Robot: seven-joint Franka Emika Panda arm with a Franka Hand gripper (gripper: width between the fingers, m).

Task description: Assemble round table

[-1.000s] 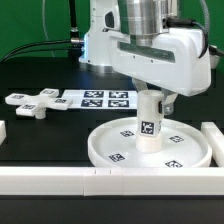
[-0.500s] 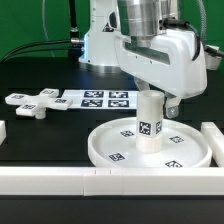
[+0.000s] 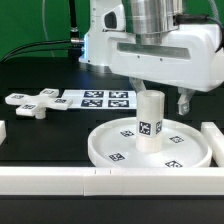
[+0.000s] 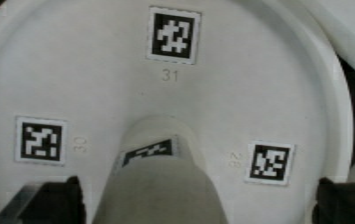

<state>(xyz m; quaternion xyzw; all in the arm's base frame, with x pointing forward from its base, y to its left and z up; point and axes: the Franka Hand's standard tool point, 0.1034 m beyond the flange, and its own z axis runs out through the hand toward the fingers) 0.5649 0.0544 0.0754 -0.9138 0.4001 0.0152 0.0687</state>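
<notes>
The large round rimmed disc [image 3: 150, 152] lies flat near the front wall, tags up. The short thick cylinder leg [image 3: 150, 122] stands upright on its middle. My gripper [image 3: 158, 99] hangs over the top of the leg, open, with one finger [image 3: 183, 103] clear of the leg on the exterior view's right. In the wrist view the leg [image 4: 200, 185] rises between the two dark fingertips [image 4: 58, 203] of my gripper [image 4: 200, 208], with a gap on each side, and the disc [image 4: 174, 90] fills the picture. The small cross-shaped base [image 3: 30, 103] lies at the exterior view's left.
The marker board [image 3: 98, 98] lies flat behind the disc. A long white border wall [image 3: 60, 181] runs along the front, with another piece [image 3: 213, 136] at the exterior view's right and a short one [image 3: 3, 130] at the left. The arm's body looms over the disc.
The hand has turned about the leg's axis and now faces square-on. One finger now shows apart from the leg on the exterior view's right. The leg and disc have not moved.
</notes>
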